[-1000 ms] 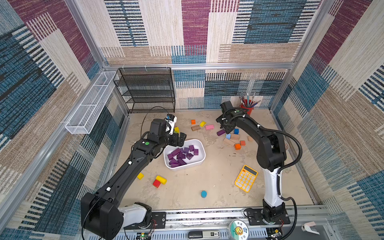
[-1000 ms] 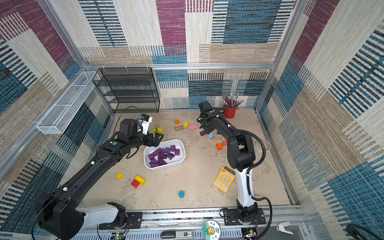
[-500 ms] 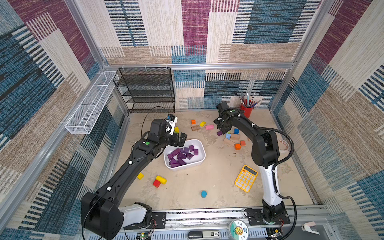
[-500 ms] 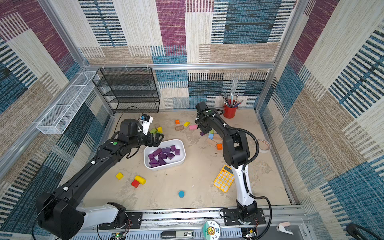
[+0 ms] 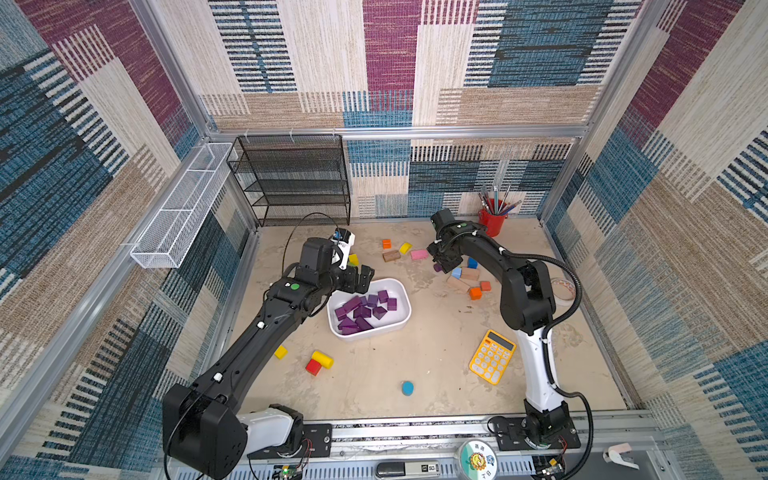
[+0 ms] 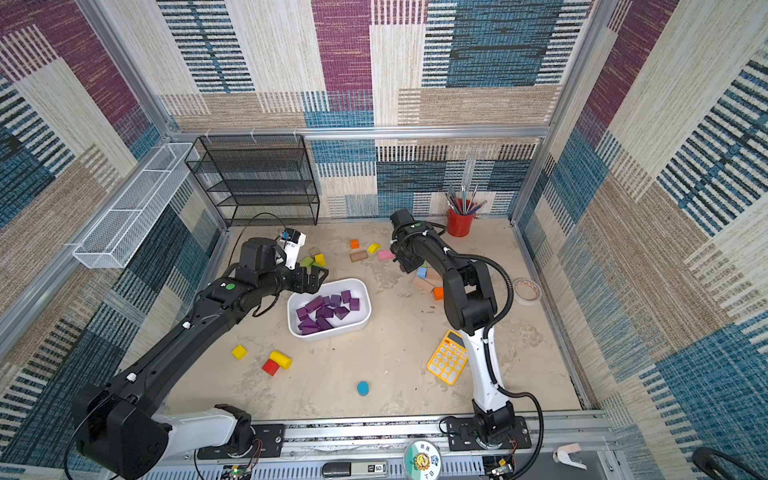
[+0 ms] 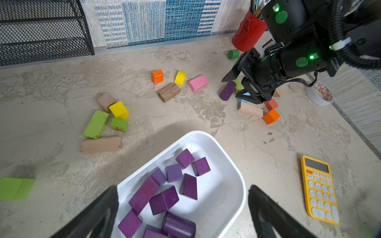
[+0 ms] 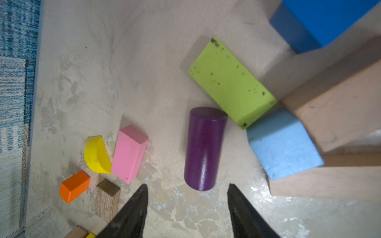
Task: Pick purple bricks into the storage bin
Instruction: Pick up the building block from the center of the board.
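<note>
The white storage bin (image 5: 405, 305) (image 6: 368, 301) (image 7: 224, 185) sits mid-table and holds several purple bricks (image 5: 361, 309) (image 6: 326, 309) (image 7: 164, 199). My left gripper (image 7: 183, 186) (image 5: 360, 279) hangs open over the bin's far-left end, with nothing between its fingers. One purple cylinder (image 8: 204, 148) (image 7: 227, 90) (image 5: 437, 268) lies on the table further back to the right. My right gripper (image 8: 188, 185) (image 5: 444, 259) is low over it and open. Its fingertips straddle the cylinder's near end, with a gap on each side.
A lime block (image 8: 231, 82) touches the cylinder, with a light blue block (image 8: 282, 144), a blue cube (image 8: 321, 22) and wooden blocks beside it. A pink block (image 8: 129, 153) lies on the other side. A red pencil cup (image 5: 492, 220), calculator (image 5: 492, 357) and black rack (image 5: 291, 178) stand around.
My right gripper has shifted a little to the left and down onto the purple cylinder, and its jaws have narrowed. The left arm has stayed still.
</note>
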You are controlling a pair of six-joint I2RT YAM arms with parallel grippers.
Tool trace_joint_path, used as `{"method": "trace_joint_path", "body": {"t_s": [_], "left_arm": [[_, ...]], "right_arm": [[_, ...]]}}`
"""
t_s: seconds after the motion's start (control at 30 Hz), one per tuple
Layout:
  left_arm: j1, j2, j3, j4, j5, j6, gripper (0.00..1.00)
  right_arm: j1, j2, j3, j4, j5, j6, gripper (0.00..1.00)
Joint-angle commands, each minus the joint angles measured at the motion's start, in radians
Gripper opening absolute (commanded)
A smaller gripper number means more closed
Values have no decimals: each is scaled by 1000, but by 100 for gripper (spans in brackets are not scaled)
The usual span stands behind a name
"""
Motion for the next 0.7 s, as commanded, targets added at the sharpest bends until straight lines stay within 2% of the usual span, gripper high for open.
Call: {"method": "trace_joint_path", "body": {"t_s": [0.0,0.67], "left_arm": [[1,1,4,18,-13,-10,99],[6,12,11,11,-25,-16,99]], "right_arm": [[2,14,5,-7,-7,11,63],[2,85,63,-60,48,-8,56]]}}
